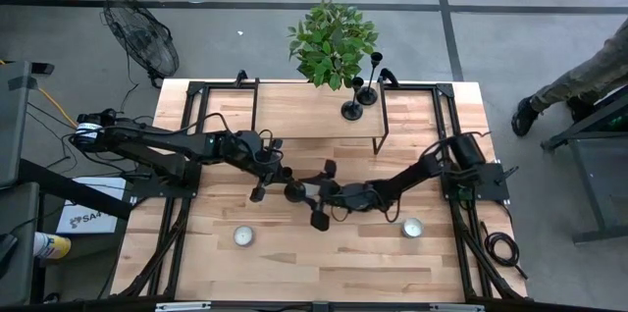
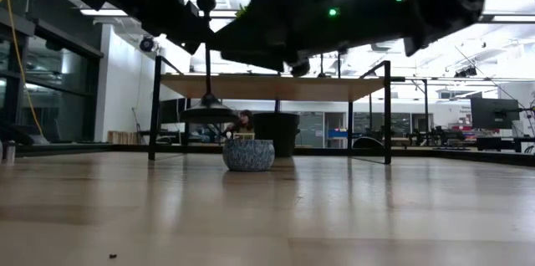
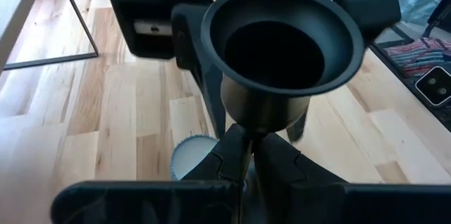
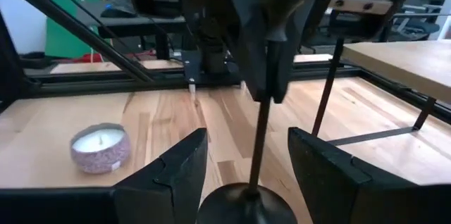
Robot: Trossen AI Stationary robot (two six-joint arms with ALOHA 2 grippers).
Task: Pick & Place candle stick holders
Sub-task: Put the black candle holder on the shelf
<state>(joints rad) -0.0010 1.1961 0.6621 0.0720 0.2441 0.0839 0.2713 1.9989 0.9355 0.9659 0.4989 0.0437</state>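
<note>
The candle stick holders (image 1: pixel 359 94) are black, as is the one (image 3: pixel 280 48) held aloft. The table (image 1: pixel 294 263) shows pale striped wood grain. The candle (image 4: pixel 101 146) is white in a seemingly mottled lilac-grey jar. The plant (image 1: pixel 332 42) is green.

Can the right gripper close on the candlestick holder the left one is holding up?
Probably yes. The right gripper is open just short of the held candlestick holder, stem beyond its fingertips, nothing between; the left gripper grips it elsewhere.

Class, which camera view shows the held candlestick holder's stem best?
Right wrist: the holder's thin stem runs unobstructed from left fingers to base. Left wrist shows mainly its round end; high view, a dark speck; low view, a silhouette.
</note>
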